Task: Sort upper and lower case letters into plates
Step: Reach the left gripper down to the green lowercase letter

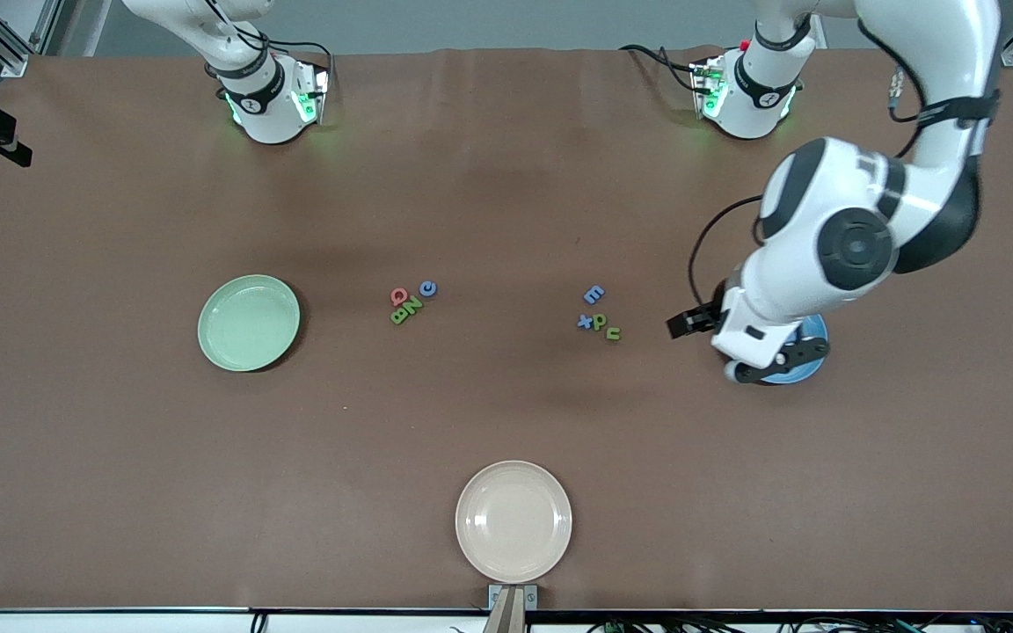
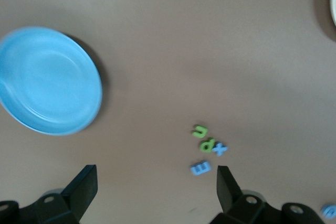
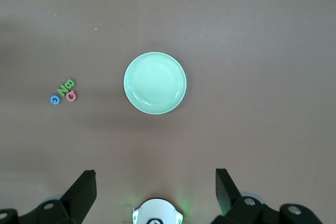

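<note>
So far nothing is sorted: both task plates sit bare, and all eight letters lie on the table (image 1: 506, 176) between them. Going across the front view, the mint green plate (image 1: 249, 322) comes first, toward the right arm's end. The right gripper (image 3: 155, 195) waits high above that stretch, near its own base, jaws spread with nothing between them. Next is a tight cluster: a red Q (image 1: 398, 296), a blue c (image 1: 427, 287), and a green B (image 1: 399, 315) and N (image 1: 413, 304) touching each other. Nearer the front camera, mid-table, sits the cream plate (image 1: 513, 521) (no part in the sorting). Then the second cluster: a blue m (image 1: 593, 294), a blue x (image 1: 585, 322), a green p (image 1: 599, 321) and a green u (image 1: 614, 332). Last, the left gripper (image 2: 156, 192) hangs over the table beside the blue plate (image 1: 814, 338), jaws wide apart and holding nothing.

By my reading the step in hand is the first approach. The next move calls for lowering onto one small piece without nudging its touching neighbours.
</note>
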`<act>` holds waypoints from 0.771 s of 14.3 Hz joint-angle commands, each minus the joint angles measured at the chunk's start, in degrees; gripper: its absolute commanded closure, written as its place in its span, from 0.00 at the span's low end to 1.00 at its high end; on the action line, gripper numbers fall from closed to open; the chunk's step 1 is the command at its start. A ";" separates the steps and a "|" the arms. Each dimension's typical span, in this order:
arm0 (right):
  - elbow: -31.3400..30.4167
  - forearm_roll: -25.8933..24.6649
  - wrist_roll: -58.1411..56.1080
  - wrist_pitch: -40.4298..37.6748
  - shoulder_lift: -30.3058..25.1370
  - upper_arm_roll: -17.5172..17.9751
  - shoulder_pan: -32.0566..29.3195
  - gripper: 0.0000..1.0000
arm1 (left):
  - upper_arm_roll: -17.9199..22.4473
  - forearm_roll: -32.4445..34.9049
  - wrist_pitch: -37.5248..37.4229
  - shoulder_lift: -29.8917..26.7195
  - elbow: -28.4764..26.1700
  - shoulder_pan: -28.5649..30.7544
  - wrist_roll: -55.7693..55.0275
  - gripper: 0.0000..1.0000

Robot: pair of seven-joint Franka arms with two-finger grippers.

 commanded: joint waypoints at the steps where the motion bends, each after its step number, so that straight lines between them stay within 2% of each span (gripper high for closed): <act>1: -1.61 0.71 -0.44 0.52 -1.70 0.12 -0.14 0.00 | 0.23 2.41 4.74 1.50 -2.62 -3.29 -9.44 0.00; 4: -1.52 0.71 -0.35 0.25 -1.43 0.12 -0.14 0.00 | 0.23 4.44 13.16 3.79 -6.22 -5.75 -20.15 0.00; 11: -0.29 0.62 0.18 0.16 -1.17 0.03 -0.05 0.00 | 0.23 7.25 24.07 7.04 -15.80 -8.13 -26.76 0.00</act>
